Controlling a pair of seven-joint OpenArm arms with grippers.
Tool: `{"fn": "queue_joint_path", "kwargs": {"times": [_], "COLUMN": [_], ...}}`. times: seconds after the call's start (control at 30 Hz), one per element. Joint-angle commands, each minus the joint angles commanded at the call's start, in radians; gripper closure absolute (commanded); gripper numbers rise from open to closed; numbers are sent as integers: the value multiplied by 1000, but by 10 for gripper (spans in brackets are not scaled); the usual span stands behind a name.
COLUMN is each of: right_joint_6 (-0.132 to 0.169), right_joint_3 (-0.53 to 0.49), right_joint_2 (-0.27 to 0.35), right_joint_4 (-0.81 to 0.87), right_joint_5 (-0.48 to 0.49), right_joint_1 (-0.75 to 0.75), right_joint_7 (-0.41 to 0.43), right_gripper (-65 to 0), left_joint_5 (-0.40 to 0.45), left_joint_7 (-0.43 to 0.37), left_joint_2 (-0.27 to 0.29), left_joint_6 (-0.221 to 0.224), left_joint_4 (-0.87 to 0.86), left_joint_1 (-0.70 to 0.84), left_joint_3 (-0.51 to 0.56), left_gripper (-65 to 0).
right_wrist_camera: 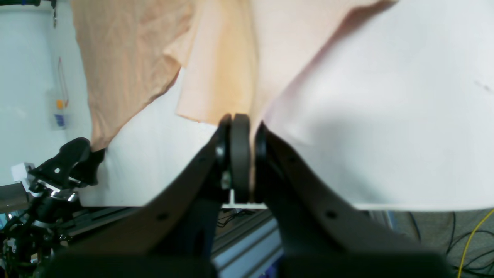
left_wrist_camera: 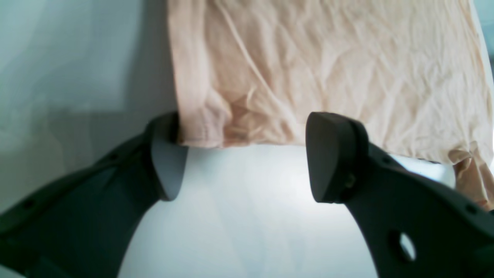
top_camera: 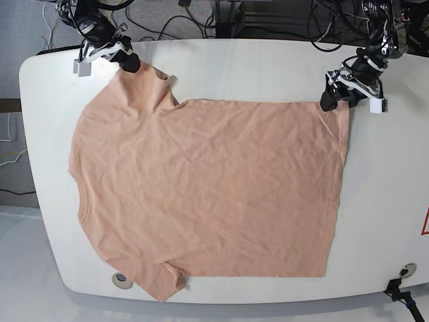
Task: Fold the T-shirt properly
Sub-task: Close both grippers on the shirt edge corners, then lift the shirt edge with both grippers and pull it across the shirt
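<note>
The white worktop (top_camera: 221, 67) carried the T-shirt (top_camera: 208, 194), spread nearly flat and filling most of it, apparently so its far edge could be lifted for a fold. The right tool (right_wrist_camera: 244, 154) was clamped on a shoulder corner. The left tool (left_wrist_camera: 243, 154) stood spread wide at the hem corner, gripping nothing, probably poised to pinch.

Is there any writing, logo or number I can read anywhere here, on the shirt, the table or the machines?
None can be read.
T-shirt: plain, no print showing in any view.
Table: a red mark at its right edge, cut off by the frame; nothing legible.
Small coloured tags on the wall in the right wrist view: too blurred to read.
</note>
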Motion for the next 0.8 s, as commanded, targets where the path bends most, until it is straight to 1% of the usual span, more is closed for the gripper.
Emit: {"fn": "queue_joint_path", "kwargs": {"times": [0.27,0.3,0.33,0.37,0.4,0.53,0.6,0.63,0.8], "right_joint_6": [0,0,0,2,2,2,2,2,2], "right_joint_3": [0,0,0,0,0,0,0,0,0], "right_joint_2": [0,0,0,0,0,0,0,0,0], "right_joint_4": [0,0,0,0,0,0,0,0,0], "right_joint_5": [0,0,0,0,0,0,0,0,2], "right_joint_1": [-2,-3,-3,-3,-3,-3,-2,0,0], "right_joint_7": [0,0,0,0,0,0,0,0,0], "right_gripper": [0,0,0,0,0,0,0,0,0], "left_joint_5": [-5,-5,-5,-5,-5,-6,-6,-6,-3], "left_joint_7": [0,0,0,0,0,0,0,0,0], "left_joint_2": [0,0,0,0,0,0,0,0,-2], "left_joint_6": [0,0,0,0,0,0,0,0,0], "left_joint_4": [-77,-81,-81,-81,-81,-81,-81,-81,-78], "left_joint_1": [-74,-83,-86,-86,-91,-91,-91,-91,-87], "left_joint_3": [17,17,17,17,17,17,17,17,17], "left_gripper": [-446,-434,-411,-369,-322,-99,-26,0,0]}}
